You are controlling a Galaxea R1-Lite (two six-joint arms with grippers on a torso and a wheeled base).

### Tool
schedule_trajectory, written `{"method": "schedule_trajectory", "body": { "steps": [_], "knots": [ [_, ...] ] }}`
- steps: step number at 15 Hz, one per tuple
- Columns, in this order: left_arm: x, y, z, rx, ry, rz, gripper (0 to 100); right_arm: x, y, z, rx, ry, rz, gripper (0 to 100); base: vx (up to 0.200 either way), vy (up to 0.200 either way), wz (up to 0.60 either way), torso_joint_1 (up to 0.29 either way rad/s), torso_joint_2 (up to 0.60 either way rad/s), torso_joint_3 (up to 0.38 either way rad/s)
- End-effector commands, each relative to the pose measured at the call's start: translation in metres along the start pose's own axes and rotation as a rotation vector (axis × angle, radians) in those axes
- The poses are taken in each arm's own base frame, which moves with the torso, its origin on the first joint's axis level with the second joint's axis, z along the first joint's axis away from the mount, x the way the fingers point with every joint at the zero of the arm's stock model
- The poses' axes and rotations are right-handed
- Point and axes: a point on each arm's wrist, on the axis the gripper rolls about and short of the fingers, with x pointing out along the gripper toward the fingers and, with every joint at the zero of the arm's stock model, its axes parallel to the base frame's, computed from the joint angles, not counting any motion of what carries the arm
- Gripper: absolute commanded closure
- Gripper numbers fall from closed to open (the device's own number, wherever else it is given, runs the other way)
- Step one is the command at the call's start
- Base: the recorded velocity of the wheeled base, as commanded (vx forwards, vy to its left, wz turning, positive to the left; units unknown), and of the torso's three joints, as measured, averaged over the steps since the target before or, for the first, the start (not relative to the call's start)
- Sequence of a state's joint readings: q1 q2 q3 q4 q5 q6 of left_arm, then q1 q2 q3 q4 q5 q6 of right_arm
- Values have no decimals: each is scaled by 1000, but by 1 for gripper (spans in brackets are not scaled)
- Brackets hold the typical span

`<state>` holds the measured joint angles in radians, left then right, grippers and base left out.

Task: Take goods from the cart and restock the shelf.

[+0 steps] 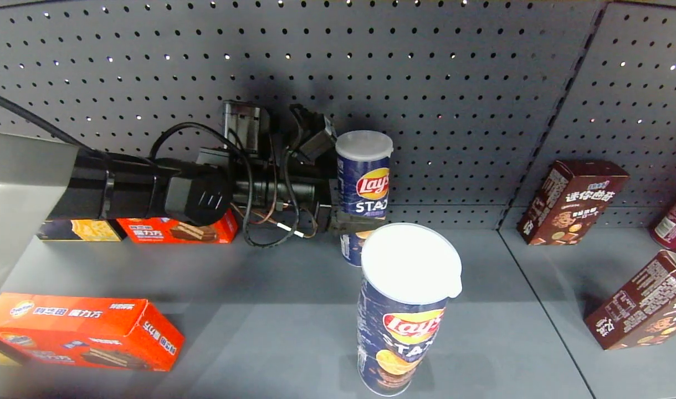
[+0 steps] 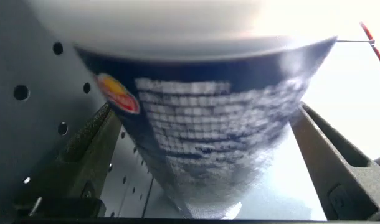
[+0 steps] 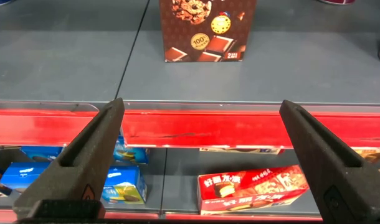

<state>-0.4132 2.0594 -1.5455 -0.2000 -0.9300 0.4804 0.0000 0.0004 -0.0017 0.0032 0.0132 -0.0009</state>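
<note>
Straddles the rear can (image 1: pixel 363 177) low on its body with the left gripper (image 1: pixel 353 223), fingers (image 2: pixel 93 149) open on both sides, upright at the back of the shelf (image 1: pixel 260 299), just before the pegboard (image 1: pixel 454 83) and directly behind the front can (image 1: pixel 404 310). Cannot tell whether resting on the shelf or just above it (base hidden behind the front can's lid). Judged as the placing step, nearly done, with only withdrawal yet to come. Could go wrong in several ways from here. Pulling back toward the left risks clipping the rear can. Swinging outward risks brushing the front can, standing near and easy to tip. Pushing further back risks jamming the lid against the pegboard and tilting the rear can. Holds the right gripper (image 3: pixel 199 155) wide open and unladen, out before the red rail (image 3: pixel 202 127) at a shelf's front edge, facing a brown box (image 3: pixel 205 28). Looks harmless there, though lifting it carelessly could catch the rail. Calls for backing straight out.
</note>
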Motion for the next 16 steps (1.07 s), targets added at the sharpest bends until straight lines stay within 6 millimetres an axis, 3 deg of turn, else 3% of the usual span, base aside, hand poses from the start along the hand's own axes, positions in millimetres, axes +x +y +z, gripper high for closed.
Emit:
{"method": "schedule_trajectory", "body": {
  "steps": [1, 5, 8, 16],
  "knots": [
    [-16, -10, 12, 8, -3, 12, 0, 0, 0, 0, -1, 0, 1, 0, 0, 0, 0, 0, 0, 0],
    [-32, -34, 13, 6, -1, 15, 0, 0, 0, 0, -1, 0, 1, 0, 0, 0, 0, 0, 0, 0],
    [-39, -54, -4, -32, 68, 79, 0, 0, 0, 0, 1, 1, 1, 0, 0, 0, 0, 0, 0, 0],
    [-41, -54, -11, -28, 118, 195, 0, 0, 0, 0, 1, 1, 1, 0, 0, 0, 0, 0, 0, 0]
  ]
}}
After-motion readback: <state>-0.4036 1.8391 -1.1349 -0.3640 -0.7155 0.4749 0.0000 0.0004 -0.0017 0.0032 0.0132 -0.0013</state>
